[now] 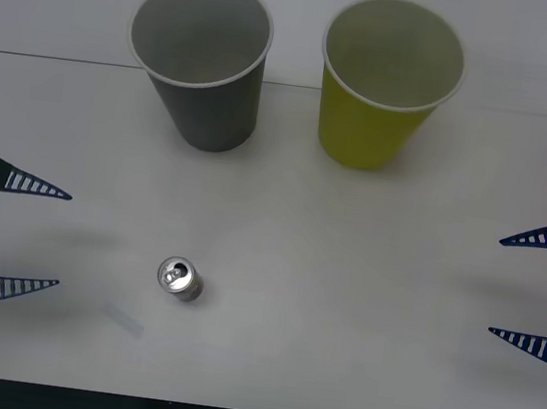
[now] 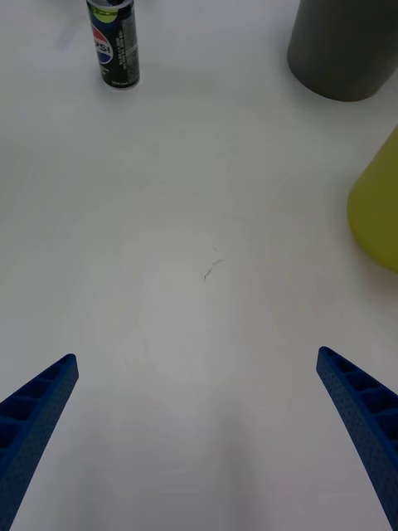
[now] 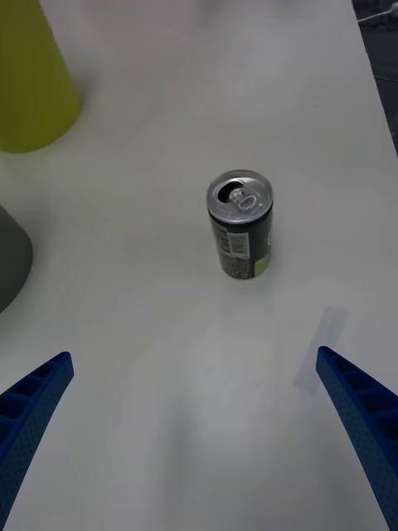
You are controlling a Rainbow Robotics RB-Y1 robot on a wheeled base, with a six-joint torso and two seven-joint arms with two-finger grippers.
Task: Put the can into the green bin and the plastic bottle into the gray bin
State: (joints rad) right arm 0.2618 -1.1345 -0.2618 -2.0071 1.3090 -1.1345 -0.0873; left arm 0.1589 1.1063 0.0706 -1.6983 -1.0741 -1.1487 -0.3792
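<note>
From the front, the can (image 1: 180, 280) stands upright on the white counter (image 1: 342, 294), near and left of centre. The gray bin (image 1: 201, 59) stands at the far side on the left, the green bin (image 1: 386, 81) beside it on the right, a gap between them. The left hand (image 1: 31, 236) is moving at the left edge with its fingers spread wide and nothing in them; the right hand (image 1: 530, 289) sits at the right edge, equally wide and empty. No plastic bottle is visible on the counter.

In the right wrist view, the can (image 2: 114, 43) stands well off, left of both bins.

In the left wrist view, the can (image 3: 240, 225) stands straight ahead between the wide fingers, open top up. The left hand looks best placed: go in level, straddle the body below the rim, and close gently so this light can does not tip.
</note>
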